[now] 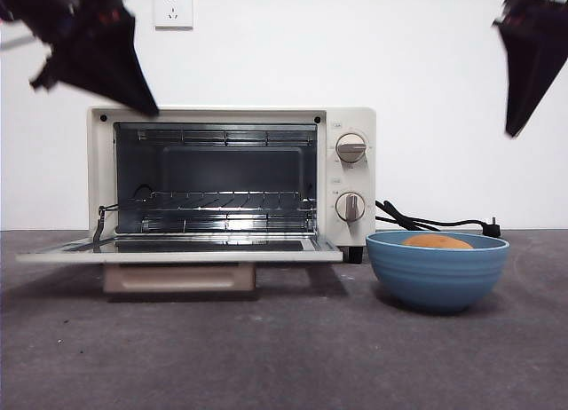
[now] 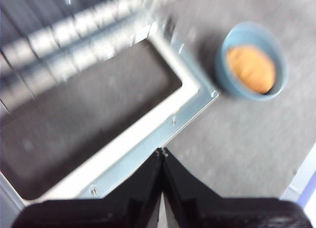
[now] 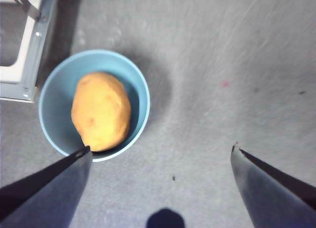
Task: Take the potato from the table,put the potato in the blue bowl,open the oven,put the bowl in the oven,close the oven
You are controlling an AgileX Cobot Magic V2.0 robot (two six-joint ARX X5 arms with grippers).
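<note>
The oven [image 1: 231, 175] stands on the table [image 1: 293, 348] with its door [image 1: 177, 248] folded down flat, and the wire rack inside shows. To its right sits the blue bowl [image 1: 437, 270] with the potato [image 1: 437, 242] inside it. My left gripper [image 2: 162, 150] hovers shut above the open door [image 2: 98, 119], empty. My right gripper [image 3: 160, 149] hangs open high above the table, just beside the bowl [image 3: 94, 104] and the potato [image 3: 101, 111]. In the front view both arms show as dark shapes at the top corners.
A black power cord [image 1: 435, 222] runs along the table behind the bowl. A wall socket [image 1: 173, 8] sits on the white wall above the oven. Grey table stretches in front of the oven and the bowl.
</note>
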